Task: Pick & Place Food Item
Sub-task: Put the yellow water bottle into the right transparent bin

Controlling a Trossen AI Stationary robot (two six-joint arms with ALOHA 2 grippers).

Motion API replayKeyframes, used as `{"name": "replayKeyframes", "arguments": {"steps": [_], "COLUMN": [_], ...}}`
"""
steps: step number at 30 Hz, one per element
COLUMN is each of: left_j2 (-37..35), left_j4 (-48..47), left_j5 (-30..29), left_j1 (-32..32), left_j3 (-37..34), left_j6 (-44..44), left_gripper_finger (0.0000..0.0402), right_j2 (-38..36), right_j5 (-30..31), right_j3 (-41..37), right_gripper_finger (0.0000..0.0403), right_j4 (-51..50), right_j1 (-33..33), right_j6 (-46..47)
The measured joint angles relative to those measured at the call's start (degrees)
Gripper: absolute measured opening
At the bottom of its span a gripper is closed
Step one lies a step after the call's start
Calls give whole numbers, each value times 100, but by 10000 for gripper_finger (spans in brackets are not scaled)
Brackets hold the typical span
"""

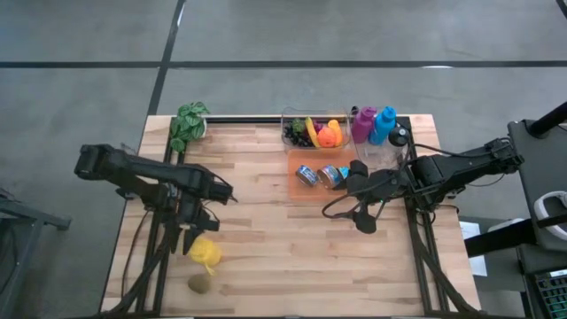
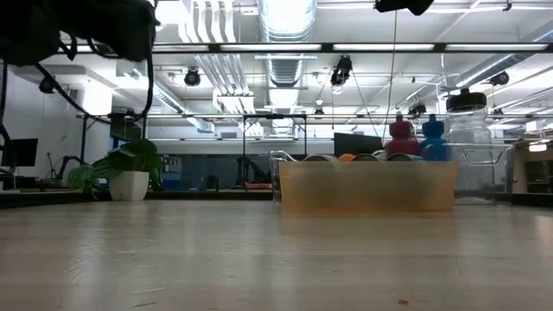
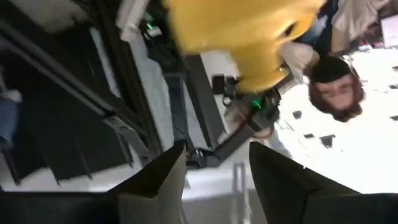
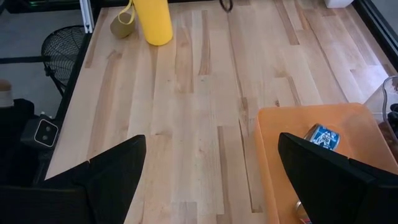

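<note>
The yellow pitcher (image 1: 205,253) is lying just beyond the released left gripper (image 1: 190,241), while the right wrist view is showing an orange tray (image 4: 292,124).

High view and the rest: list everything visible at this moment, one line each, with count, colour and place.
Table: one, light wood.
Potted plant: one, green, far left corner.
Orange tray: one, far right part of the table.
Cans: three, blue-labelled, in the orange tray.
Clear bin: one, behind the tray, holding fruit in purple, yellow and orange.
Bottles: one magenta, one blue, beside the clear bin.
Clear jar: one, dark lid, by the bottles.
Yellow pitcher: one, near left part.
Kiwi-like fruit: one, olive-brown, near left edge.
Person: one, beyond the table, in the left wrist view.
Left gripper: part open, just above the pitcher.
Right gripper: open, beside the tray.
</note>
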Motion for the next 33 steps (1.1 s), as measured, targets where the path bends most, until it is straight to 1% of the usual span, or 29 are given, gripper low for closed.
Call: {"name": "replayKeyframes", "arguments": {"steps": [2,8,15,19,22,25,28,30,33], "left_j2": [-337,-1546,-3085,-3795,-4214,-4528,-4763,-4859,-4939], "left_j4": [-2,-24,-17,45,322,780,1386,1831,2414], "left_j5": [-382,-2087,-3346,-4349,-5089,-5718,-6219,-6411,-6449], "left_j1": [1,7,8,7,7,7,7,7,4], "left_j3": [0,0,0,0,0,0,0,0,0], "left_j6": [-162,-610,-1213,-1254,-1215,-810,-102,525,1607], "left_gripper_finger": [184,183,178,180,184,187,187,185,181], "right_j2": [1,2,2,2,2,2,2,2,2], "right_j5": [0,2,11,13,13,13,15,15,15], "right_j3": [0,-16,-22,-27,-31,-33,-49,-72,-127], "right_gripper_finger": [364,364,364,364,364,364,364,364,364], "right_j4": [2,6,8,9,9,11,14,15,17], "right_j1": [-2,-2,-2,-2,-2,-2,-2,-2,-2], "right_j6": [2,2,6,7,7,38,193,294,328]}}
